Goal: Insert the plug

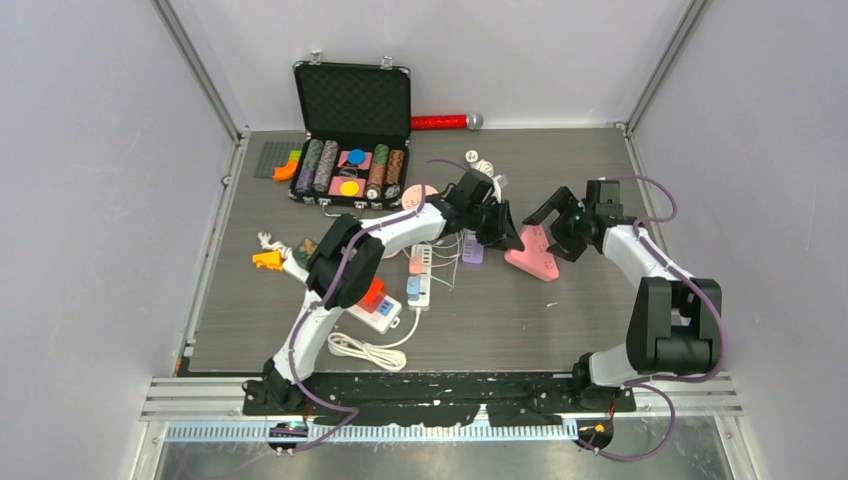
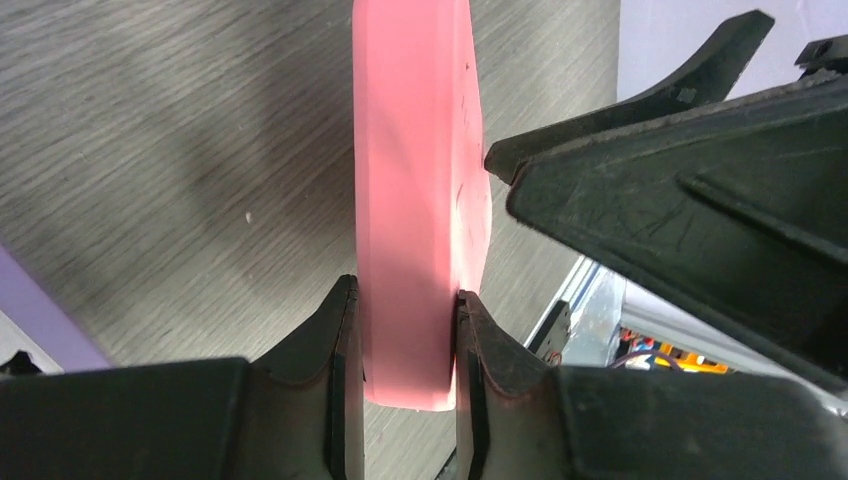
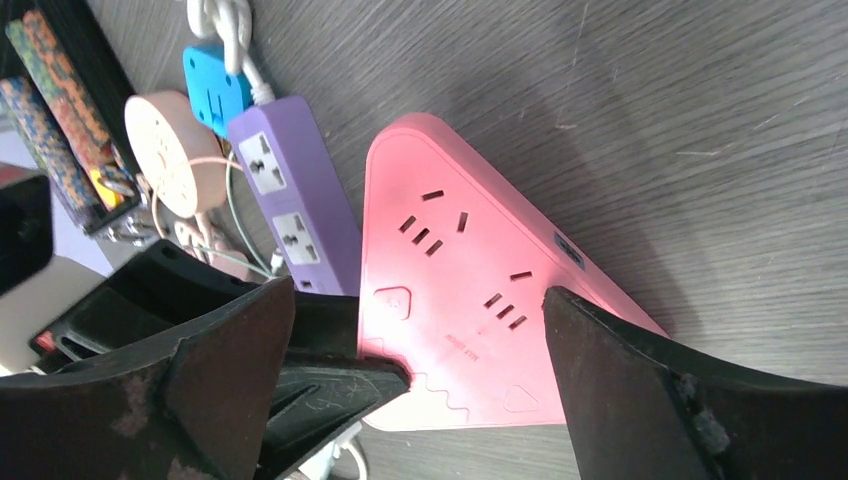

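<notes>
Evidently, the pink triangular power strip [image 1: 535, 262] is being pinched at one corner by the left gripper [image 2: 408, 340]. Its two fingers are being pressed against opposite faces of the slab, as the left wrist view makes plain. The right gripper [image 3: 418, 300] is being held wide over the same strip, one finger to either side, and nothing is being gripped by it.

The strip is being held above the grey wood-grain table [image 1: 600, 320], right of centre and between the two grippers. The pinched corner is being raised off the surface. Its sockets [image 3: 430, 225] are being left bare, with no plug being seated in any of them.

Just beside it, a purple power strip [image 3: 295, 200] is being shown with empty outlets as well. What looks like a blue plug [image 3: 215, 90] on a white cord [image 3: 225, 25] is lying against that strip's far end, apart from both grippers. An open poker chip case [image 1: 350, 100] is being left at the back of the table.

By these views, the task is being judged as barely begun. The receiving strip is being held up for the right gripper to take, but no plug is yet being carried. Passing the strip to the right gripper, picking a plug up, lining up its pins and pressing it home are being counted as left to do. Which plug is meant cannot be told for certain.
</notes>
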Tool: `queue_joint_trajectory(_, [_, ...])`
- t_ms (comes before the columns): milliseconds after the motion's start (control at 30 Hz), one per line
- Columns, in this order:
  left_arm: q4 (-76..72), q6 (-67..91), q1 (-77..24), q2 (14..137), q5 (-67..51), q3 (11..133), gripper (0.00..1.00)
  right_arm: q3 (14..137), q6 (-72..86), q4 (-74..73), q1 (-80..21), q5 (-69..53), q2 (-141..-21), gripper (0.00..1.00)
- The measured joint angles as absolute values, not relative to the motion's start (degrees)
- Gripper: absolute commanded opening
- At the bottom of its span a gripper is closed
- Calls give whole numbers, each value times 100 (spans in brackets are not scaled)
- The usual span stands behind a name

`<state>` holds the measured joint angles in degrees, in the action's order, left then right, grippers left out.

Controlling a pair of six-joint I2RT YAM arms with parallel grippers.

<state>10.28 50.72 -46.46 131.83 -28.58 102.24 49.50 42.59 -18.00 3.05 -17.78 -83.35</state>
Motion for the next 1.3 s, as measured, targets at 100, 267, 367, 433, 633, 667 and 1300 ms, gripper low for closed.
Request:
queue_joint_trajectory(100, [1186,4849,-4598,13069,-2941,10224,0,4950,3905,-1949,296,-1911,-8125,97])
queue_joint_trajectory(267, [1514,4523,-4449,12884,-3181,10217,0,4950,3535,-1959,296,-2204,-7673,96])
queue_joint_trajectory(367, [1684,4353,-4276,12667,-3339,10169,0,4856,3430,-1754,296,-2364,-7424,96])
queue_joint_trajectory(433, [1734,4272,-4158,12510,-3461,10130,0,4744,3398,-1575,296,-2482,-7306,96])
queue_joint_trajectory(633, [1861,4062,-3771,12088,-4042,10088,0,4165,3422,-690,303,-3221,-7236,96])
queue_joint_trajectory(667, [1894,4014,-3712,12027,-4163,10079,0,4069,3444,-530,303,-3374,-7236,96])
queue_joint_trajectory(1300, [2003,4038,-3205,11802,-6020,10342,26,3848,5524,3328,250,-5728,-7966,25])
